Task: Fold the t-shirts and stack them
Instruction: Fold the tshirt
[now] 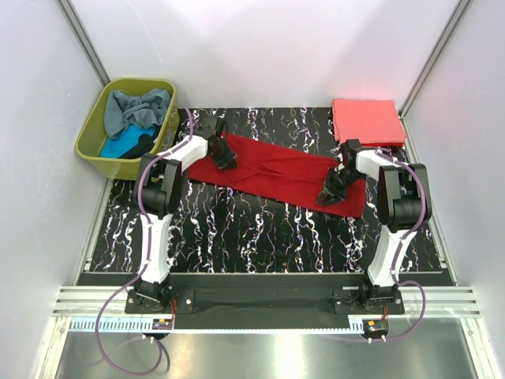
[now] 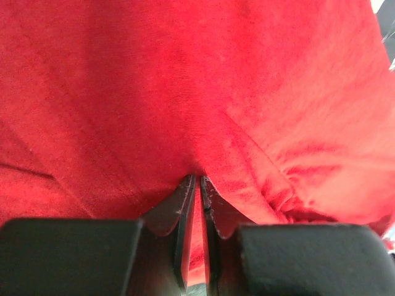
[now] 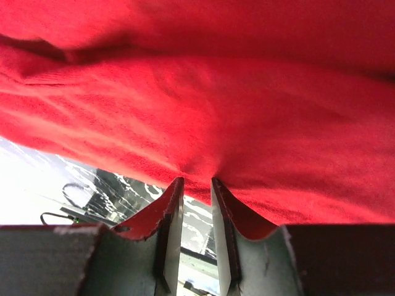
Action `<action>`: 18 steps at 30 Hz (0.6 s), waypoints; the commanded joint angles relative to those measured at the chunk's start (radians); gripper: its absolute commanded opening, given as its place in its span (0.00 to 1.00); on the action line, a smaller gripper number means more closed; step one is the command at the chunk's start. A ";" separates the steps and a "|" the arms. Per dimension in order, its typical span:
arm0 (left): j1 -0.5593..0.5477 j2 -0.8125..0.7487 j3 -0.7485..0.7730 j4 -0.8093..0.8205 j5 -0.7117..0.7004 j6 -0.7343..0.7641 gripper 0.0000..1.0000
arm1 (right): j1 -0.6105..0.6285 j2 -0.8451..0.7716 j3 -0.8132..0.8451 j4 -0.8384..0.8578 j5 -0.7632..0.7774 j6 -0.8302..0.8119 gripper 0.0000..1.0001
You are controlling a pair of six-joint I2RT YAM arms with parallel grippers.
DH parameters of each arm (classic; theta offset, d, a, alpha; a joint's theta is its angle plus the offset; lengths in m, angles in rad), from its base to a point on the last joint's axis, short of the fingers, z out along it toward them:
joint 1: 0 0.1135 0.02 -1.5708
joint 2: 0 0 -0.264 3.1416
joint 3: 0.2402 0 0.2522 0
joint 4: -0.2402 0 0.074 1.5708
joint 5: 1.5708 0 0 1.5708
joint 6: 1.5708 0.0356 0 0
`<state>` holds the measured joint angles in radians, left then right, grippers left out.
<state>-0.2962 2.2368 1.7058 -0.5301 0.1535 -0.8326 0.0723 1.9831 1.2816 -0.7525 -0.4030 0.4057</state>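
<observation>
Jaws of the left gripper clamp a fold of the dark red t-shirt. The right gripper has its jaws slightly apart at the cloth's edge, and I cannot tell whether it grips. The shirt lies stretched across the marbled table, with the folded coral-pink t-shirt at the far right.

Writing, labels, numbers: none that I can read in any view.
dark red shirt: plain cloth, nothing printed on the side that shows.
coral-pink shirt: plain on the folded face that shows.
basket: plain olive-green wall, no mark to make out.
table: white veining on black only, no lettering.
</observation>
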 commanded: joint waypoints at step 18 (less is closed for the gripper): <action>0.081 0.352 0.374 0.133 0.412 0.015 0.19 | 0.515 -0.044 -0.148 0.251 -0.175 0.369 0.33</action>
<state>-0.2207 2.4870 2.0121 -0.4316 0.4557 -0.8181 0.4858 1.9079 1.1118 -0.5980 -0.5312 0.6449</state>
